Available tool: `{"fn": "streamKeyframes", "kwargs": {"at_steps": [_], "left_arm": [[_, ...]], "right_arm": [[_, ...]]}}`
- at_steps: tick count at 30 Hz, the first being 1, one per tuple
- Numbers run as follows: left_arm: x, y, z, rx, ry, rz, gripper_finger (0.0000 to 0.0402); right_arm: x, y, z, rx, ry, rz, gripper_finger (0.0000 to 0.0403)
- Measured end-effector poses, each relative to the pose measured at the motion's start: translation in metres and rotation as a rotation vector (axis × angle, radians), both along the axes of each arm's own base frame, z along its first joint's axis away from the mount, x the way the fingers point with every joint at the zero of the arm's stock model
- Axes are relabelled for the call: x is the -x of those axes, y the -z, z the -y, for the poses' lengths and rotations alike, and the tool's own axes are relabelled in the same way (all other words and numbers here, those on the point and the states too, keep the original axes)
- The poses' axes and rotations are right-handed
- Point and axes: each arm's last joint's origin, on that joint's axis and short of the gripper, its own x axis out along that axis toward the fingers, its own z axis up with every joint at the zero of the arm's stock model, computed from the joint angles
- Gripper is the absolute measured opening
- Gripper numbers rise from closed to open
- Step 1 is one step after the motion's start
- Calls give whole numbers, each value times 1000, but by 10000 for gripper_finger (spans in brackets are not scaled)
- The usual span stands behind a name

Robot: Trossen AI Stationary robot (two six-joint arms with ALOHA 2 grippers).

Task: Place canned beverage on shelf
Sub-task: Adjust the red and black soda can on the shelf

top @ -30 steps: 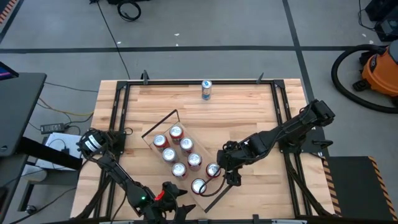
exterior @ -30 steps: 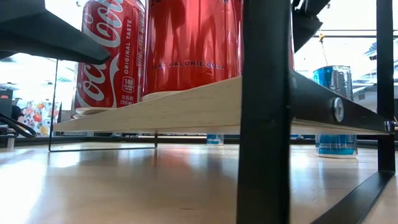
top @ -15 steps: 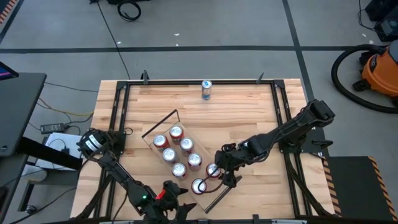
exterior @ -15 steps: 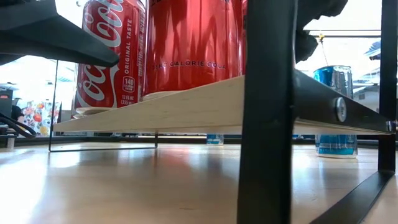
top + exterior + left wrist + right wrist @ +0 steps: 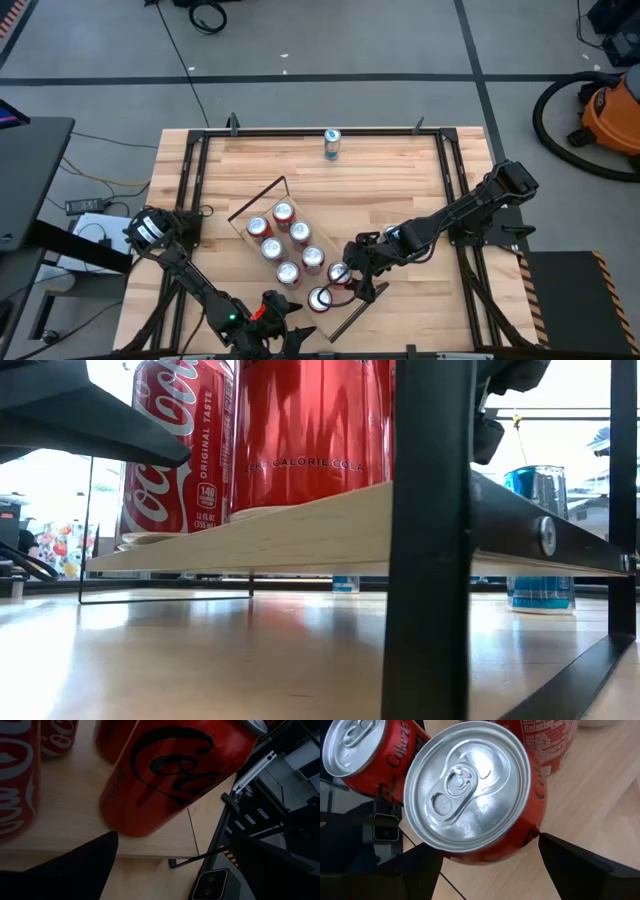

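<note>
The shelf (image 5: 300, 530) is a pale plank on black rods, lying aslant on the tabletop. Several red cola cans (image 5: 283, 213) stand on it in two rows. My right gripper (image 5: 352, 274) is over the plank's near end, shut on a red can (image 5: 470, 790), seen top-on in the right wrist view. A blue can (image 5: 331, 144) stands on its base at the table's far edge. My left gripper (image 5: 175, 875) is open and empty at the table's near edge, low beside the shelf's nearest can (image 5: 170, 765). My right gripper pinches the red can's side wall (image 5: 532, 827), just below the top rim, between its two fingers. The fingers come slanting down from the table's right. The can stands about upright; whether its base rests on the plank, I cannot tell.
A black metal frame (image 5: 200, 160) runs round the tabletop's edges. The shelf's black end rod (image 5: 430, 560) stands close before the low camera. The wood between the shelf and the blue can is bare.
My right gripper has gone a little toward the table's left and near edge, over the shelf's near end, with the red can between its fingers.
</note>
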Motion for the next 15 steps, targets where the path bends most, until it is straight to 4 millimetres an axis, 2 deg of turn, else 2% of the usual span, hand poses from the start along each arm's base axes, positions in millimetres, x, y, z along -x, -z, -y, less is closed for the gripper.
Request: {"fn": "streamKeyframes", "kwargs": {"at_steps": [15], "left_arm": [[0,0,0,0,1,0,398]], "right_arm": [[-4,-2,3,24,48,53,331]]}}
